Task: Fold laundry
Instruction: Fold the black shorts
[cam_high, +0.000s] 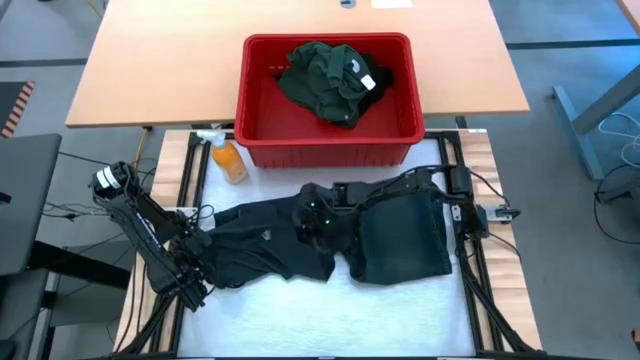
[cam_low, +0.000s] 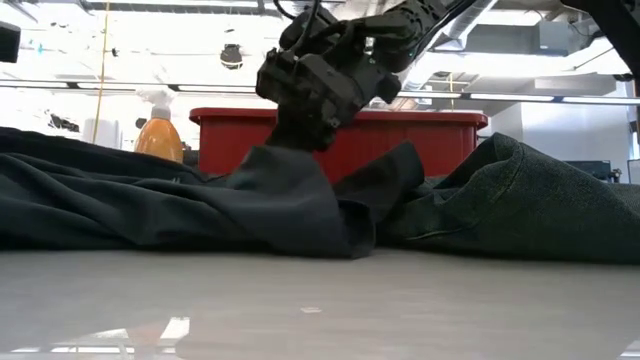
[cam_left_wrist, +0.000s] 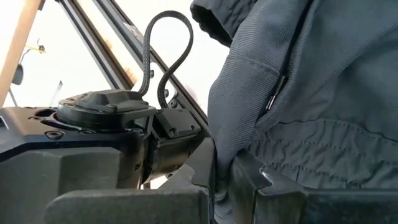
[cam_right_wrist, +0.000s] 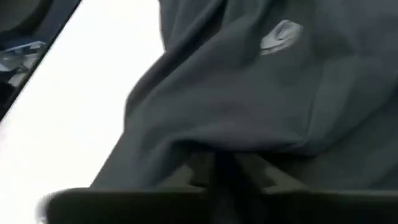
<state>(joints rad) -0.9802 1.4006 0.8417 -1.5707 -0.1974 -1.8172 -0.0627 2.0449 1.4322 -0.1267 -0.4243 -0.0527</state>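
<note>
High view shows the right gripper (cam_high: 318, 215) pinched on the black garment (cam_high: 290, 240) at table centre, the left gripper (cam_high: 190, 262) clamping its nine-o'clock edge; opposing pulls could slip cloth free.

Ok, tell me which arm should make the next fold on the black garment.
Probably the right. The right gripper is shut on the black garment at its middle, lifting a peak. The left gripper pinches only its far left edge, better suited to anchoring.

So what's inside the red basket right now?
A bunched green garment with a white label lies in the basket. Bare red floor shows around it; whatever lies beneath the cloth is covered.
</note>
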